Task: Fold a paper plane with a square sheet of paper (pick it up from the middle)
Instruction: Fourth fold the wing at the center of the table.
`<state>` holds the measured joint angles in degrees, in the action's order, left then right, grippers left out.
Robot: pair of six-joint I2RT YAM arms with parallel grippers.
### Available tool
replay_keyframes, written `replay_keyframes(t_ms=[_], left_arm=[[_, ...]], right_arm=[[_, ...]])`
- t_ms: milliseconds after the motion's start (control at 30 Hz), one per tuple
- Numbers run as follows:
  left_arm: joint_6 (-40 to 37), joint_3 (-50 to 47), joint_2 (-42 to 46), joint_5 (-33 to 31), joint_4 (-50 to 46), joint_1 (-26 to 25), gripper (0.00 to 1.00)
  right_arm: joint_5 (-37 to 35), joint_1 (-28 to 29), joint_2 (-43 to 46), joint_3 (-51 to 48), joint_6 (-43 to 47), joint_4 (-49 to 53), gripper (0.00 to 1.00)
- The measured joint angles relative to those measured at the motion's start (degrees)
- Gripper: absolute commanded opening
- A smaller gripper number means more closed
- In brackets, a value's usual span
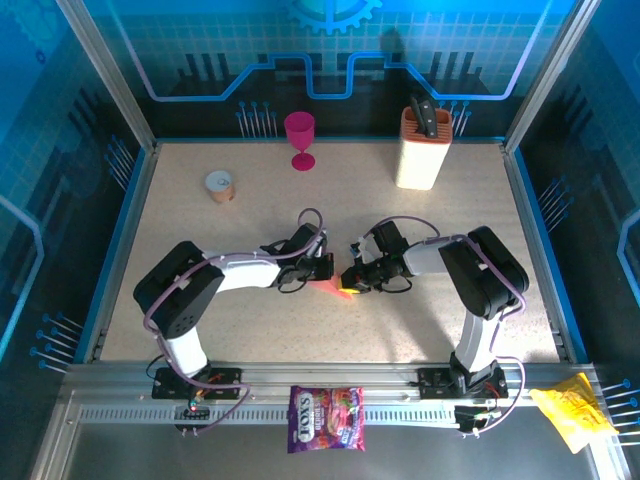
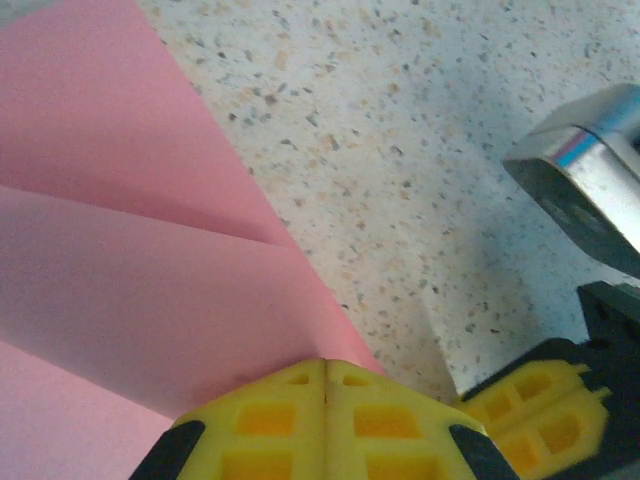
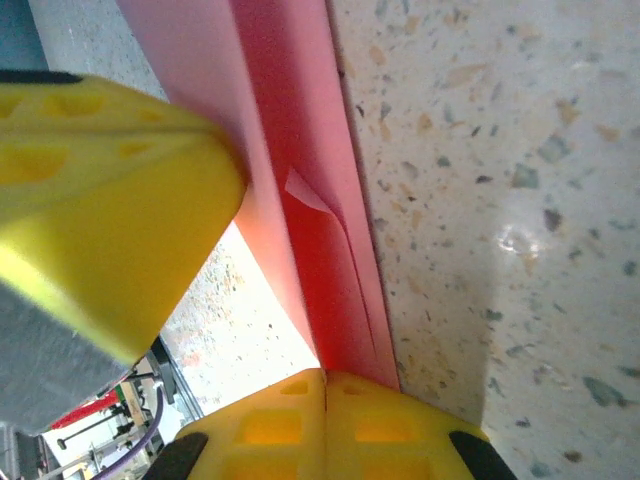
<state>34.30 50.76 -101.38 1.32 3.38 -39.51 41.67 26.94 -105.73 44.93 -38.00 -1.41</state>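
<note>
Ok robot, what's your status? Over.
Left gripper shut on paper. Right gripper shut on it too, tips close together. Paper creased, mid-table. Goblet, cup, knife block far back, not in the way.

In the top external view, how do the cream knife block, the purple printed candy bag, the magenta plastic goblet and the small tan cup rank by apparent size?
Largest: the cream knife block and the purple printed candy bag, too alike to rank.
Then the magenta plastic goblet.
Smallest: the small tan cup.
</note>
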Motion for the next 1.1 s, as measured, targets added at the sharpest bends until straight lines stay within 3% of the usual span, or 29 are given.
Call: replay_keyframes(t_ms=[667,933,1100], left_arm=[[-1.53,1.22,-2.19,-0.66,-0.02,1.86,0.00],[-1.92,1.33,-2.60,-0.98,-0.02,1.86,0.00],[-2.38,1.40,-2.67,-1.36,-0.02,1.86,0.00]], right_arm=[[0.35,-0.02,-0.04,0.07,-0.63,-0.09,0.01],[0.26,0.11,0.96,1.01,-0.70,1.70,0.25],[-3.56,-0.07,5.14,1.68,0.09,6.32,0.30]])
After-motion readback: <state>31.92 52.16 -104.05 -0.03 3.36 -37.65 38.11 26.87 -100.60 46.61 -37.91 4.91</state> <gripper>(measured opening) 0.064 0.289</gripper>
